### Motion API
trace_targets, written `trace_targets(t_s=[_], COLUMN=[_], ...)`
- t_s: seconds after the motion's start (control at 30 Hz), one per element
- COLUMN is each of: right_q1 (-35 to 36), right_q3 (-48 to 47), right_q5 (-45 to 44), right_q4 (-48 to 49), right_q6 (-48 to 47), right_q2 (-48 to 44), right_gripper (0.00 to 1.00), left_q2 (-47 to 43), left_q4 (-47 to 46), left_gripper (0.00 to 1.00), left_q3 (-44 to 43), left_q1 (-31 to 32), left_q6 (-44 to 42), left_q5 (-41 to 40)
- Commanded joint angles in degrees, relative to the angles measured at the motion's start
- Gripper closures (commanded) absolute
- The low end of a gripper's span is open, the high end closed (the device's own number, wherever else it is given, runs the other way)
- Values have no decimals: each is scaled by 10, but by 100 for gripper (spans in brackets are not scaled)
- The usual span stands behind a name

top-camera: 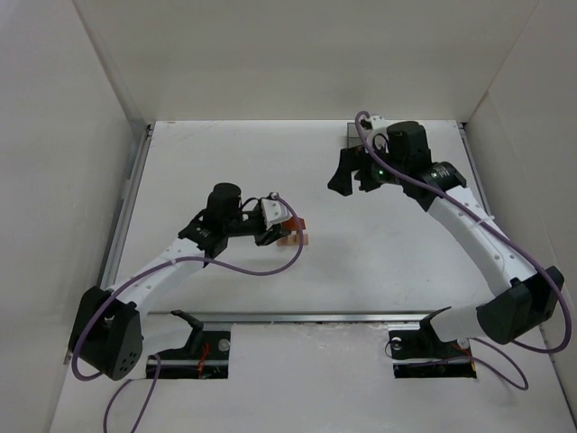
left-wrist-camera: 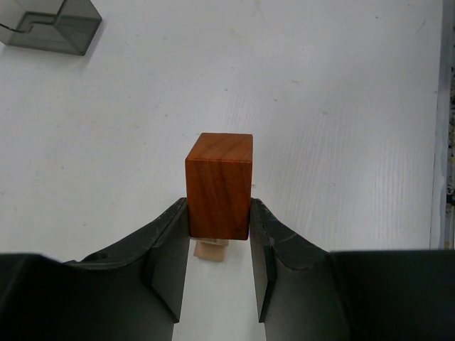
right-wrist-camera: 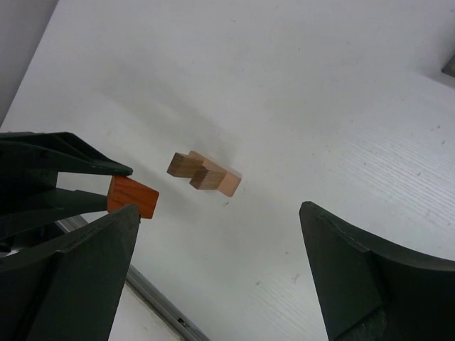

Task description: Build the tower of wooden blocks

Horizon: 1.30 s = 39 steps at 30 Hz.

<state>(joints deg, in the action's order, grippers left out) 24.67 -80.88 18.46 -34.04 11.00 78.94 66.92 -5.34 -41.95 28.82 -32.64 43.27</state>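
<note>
Above the plain white surface (top-camera: 379, 262), your left claw (left-wrist-camera: 219, 207) pinches a reddish-orange wooden block (left-wrist-camera: 219, 181) near the pale tan rectangular wooden blocks (right-wrist-camera: 205, 174) lying there, seemingly ready for stacking. Your right claw (right-wrist-camera: 220, 212) hangs spread wide, well apart, leaving room between bare white walls (top-camera: 297, 54).

Counts: 2 grippers, i.e. left gripper (left-wrist-camera: 219, 213) and right gripper (right-wrist-camera: 220, 213); 1 orange block (left-wrist-camera: 219, 181); tan blocks (right-wrist-camera: 206, 177), tight cluster, apparently 3; 1 bin (left-wrist-camera: 53, 25).
</note>
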Motion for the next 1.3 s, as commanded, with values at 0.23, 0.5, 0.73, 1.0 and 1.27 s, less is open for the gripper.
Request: trace_targets(t_s=[0.23, 0.5, 0.73, 1.0, 1.27], right_q1=[-2, 22, 85, 117, 128], right_q3=[61, 148, 98, 86, 80], right_q5=[54, 197, 239, 250, 299], right_q4=[81, 161, 186, 225, 185], right_q6=[-69, -271, -336, -347, -373], right_q2=[-17, -37, 11, 57, 75], right_gripper=[0, 6, 13, 24, 33], left_q2=[6, 6, 6, 1, 1], left_q4=[-134, -117, -62, -34, -34], left_gripper=[100, 100, 100, 100, 100], left_q3=[43, 50, 14, 3, -14], left_q1=[0, -23, -29, -29, -35], left_q6=[17, -7, -35, -43, -18], left_q5=[-5, 41, 111, 132, 145])
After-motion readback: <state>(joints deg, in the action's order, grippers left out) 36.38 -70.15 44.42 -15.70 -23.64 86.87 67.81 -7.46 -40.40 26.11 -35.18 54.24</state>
